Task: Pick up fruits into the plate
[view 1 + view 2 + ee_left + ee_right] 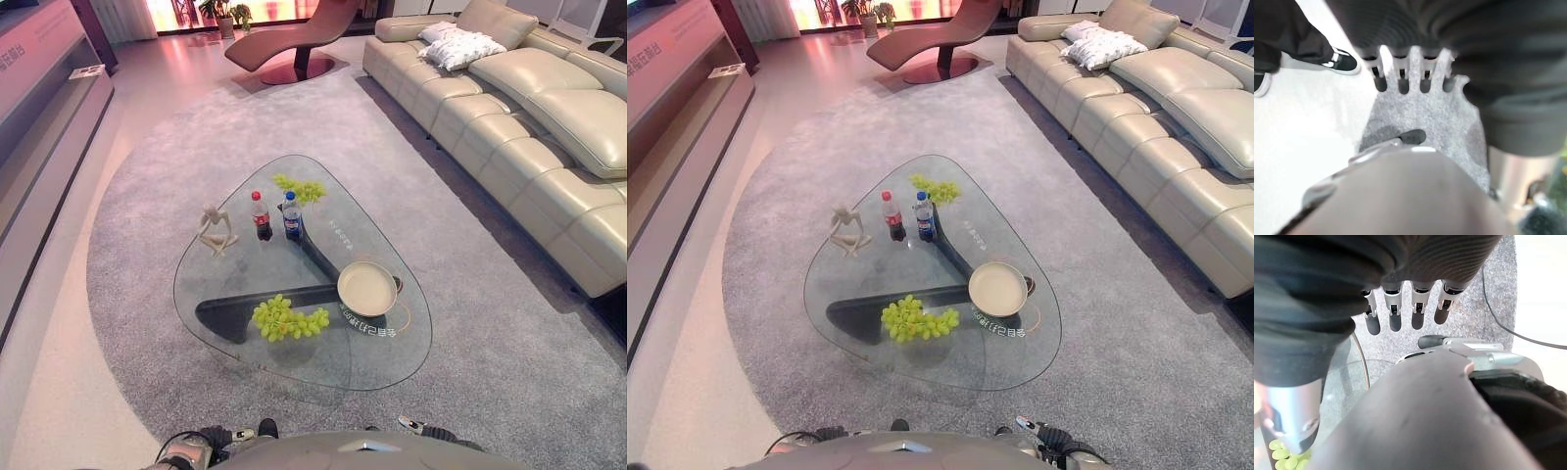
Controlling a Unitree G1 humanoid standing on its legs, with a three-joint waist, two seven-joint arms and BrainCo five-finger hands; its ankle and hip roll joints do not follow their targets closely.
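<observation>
Still, nothing is picked: my left hand and right hand hang with fingers straight, holding nothing. Grapes lie on the glass table beside the plate; loose grapes could roll off.

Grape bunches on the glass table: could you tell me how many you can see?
2. One bunch of green grapes lies near the table's near edge, left of the plate. The other bunch lies at the far end, just behind the two bottles. None appears hidden.

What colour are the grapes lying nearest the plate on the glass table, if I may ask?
Light yellow-green; the bunch of grapes shows best in the left eye view.
</observation>
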